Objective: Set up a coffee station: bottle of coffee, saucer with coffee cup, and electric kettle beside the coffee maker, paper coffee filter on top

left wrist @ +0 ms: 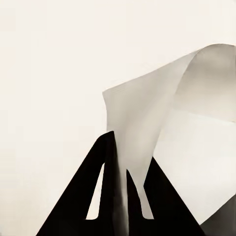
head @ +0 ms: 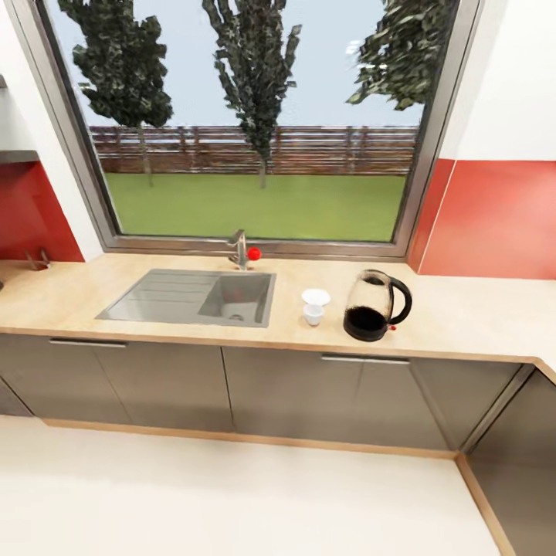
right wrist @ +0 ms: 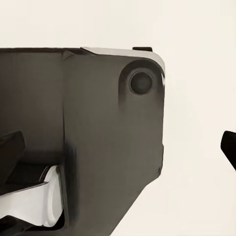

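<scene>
Pinching the paper coffee filter [left wrist: 147, 123] between the left gripper [left wrist: 120, 169] fingers, above pale floor. Standing on the tabletop [head: 463, 316] right of the sink [head: 193, 297]: electric kettle [head: 374, 306], with coffee cup [head: 313, 314] and saucer [head: 316, 296] just beside. Right gripper state: cannot tell.

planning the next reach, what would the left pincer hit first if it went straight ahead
The left pincer, shut on the paper coffee filter, faces plain pale surface, probably the floor. Nothing else shows ahead, though depth is unclear.
</scene>
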`<state>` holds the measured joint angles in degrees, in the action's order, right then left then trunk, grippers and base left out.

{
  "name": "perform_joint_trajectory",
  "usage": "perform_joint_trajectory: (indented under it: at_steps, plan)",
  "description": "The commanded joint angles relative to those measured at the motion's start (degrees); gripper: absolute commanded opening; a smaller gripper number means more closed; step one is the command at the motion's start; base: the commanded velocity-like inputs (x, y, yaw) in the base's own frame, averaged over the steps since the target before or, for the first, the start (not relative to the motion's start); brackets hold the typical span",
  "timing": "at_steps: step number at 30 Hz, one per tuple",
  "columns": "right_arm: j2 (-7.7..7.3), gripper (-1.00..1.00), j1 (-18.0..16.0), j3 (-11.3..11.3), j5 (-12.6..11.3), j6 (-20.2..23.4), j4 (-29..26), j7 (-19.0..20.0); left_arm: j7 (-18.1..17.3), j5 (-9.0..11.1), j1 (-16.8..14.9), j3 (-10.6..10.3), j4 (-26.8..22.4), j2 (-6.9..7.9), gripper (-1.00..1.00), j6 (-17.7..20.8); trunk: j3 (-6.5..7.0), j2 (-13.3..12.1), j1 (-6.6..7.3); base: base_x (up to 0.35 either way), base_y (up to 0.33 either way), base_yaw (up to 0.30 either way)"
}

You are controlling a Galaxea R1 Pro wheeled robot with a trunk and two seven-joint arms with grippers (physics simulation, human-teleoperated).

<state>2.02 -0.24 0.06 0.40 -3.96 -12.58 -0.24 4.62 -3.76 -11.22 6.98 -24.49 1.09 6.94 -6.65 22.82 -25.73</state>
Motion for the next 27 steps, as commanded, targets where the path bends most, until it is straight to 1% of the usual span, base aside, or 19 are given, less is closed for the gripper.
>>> perform_joint_trajectory:
  at_steps: [1,13,27]
  plan:
    - [0.0,1.0,0.0,0.0,0.0,-0.2,0.0,0.0,-0.3,-0.5,0.0,0.2,-0.1,-0.03,-1.0,0.3,-0.08,0.1,-0.06,0.255,0.244,0.2]
    - [0.0,1.0,0.0,0.0,0.0,-0.2,0.0,-0.1,-0.3,-0.4,0.0,0.2,-0.1,-0.03,-1.0,0.3,0.3,0.1,-0.06,0.26,0.249,0.221]
    - [0.0,1.0,0.0,0.0,0.0,-0.2,0.0,-0.1,-0.2,-0.4,0.0,0.3,-0.1,-0.03,-1.0,0.4,0.66,0.1,-0.06,0.181,0.294,0.24]
